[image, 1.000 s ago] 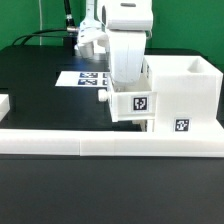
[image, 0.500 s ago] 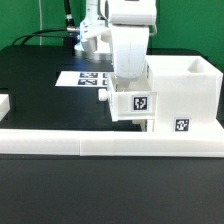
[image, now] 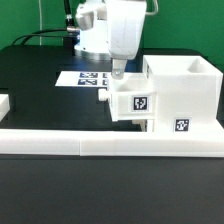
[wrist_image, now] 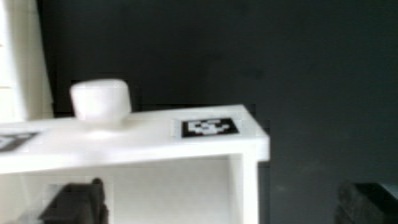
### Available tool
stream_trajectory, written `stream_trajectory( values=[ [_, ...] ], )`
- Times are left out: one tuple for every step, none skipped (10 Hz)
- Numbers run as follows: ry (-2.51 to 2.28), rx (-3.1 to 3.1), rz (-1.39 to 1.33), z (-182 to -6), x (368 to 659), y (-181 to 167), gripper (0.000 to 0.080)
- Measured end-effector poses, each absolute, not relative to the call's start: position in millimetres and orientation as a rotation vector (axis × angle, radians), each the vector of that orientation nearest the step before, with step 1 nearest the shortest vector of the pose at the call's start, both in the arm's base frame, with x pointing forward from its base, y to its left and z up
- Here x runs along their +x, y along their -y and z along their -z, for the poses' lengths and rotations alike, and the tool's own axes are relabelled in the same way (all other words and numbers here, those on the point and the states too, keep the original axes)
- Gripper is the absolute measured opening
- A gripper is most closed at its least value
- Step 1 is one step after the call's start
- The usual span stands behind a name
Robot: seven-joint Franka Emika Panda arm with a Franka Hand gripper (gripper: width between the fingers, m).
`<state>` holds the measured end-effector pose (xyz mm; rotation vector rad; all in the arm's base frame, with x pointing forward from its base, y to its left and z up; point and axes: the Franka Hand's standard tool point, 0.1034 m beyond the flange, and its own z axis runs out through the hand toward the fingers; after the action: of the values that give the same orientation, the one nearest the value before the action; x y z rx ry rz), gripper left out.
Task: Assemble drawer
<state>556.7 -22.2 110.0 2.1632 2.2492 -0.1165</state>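
The large white hollow casing (image: 186, 92) stands at the exterior view's right, with a tag on its front. A small knobbed tray (image: 132, 103) sits partly inside it, its knob (image: 103, 96) pointing to the exterior view's left. My gripper (image: 118, 72) hangs just above the tray's knob end, not touching it. In the wrist view the tray (wrist_image: 143, 150), its knob (wrist_image: 102, 102) and a tag (wrist_image: 214, 127) lie below the gripper (wrist_image: 222, 205). The dark fingertips (wrist_image: 71, 205) stand wide apart, so the gripper is open and empty.
A long low white rail (image: 110, 141) runs along the table's front, against the casing. The marker board (image: 85, 77) lies flat behind the tray. Another white part (image: 4, 103) shows at the exterior view's left edge. The table is black.
My gripper has risen off the tray and shifted a little toward the exterior view's left. The tray has stayed in the casing.
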Motion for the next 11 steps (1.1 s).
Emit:
stream_trajectory(
  values=[
    [-2.252, 2.157, 0.113, -113.2, 556, 34, 0.0649],
    [-2.254, 2.162, 0.115, -110.4, 555, 35, 0.0649],
    [-2.256, 2.161, 0.116, -109.8, 555, 34, 0.0649],
    [-2.253, 2.165, 0.117, -109.7, 555, 36, 0.0649],
    [-2.319, 2.153, 0.075, -105.6, 553, 43, 0.0649],
    [-2.355, 2.188, 0.033, -92.9, 549, 54, 0.0649],
    [-2.369, 2.231, -0.011, -82.7, 548, 59, 0.0649],
    [-2.368, 2.272, -0.053, -77.8, 547, 59, 0.0649],
    [-2.368, 2.294, -0.067, -73.7, 545, 55, 0.0649],
    [-2.380, 2.294, -0.068, -70.3, 544, 50, 0.0649],
    [-2.378, 2.304, -0.069, -67.7, 544, 41, 0.0649]
  ],
)
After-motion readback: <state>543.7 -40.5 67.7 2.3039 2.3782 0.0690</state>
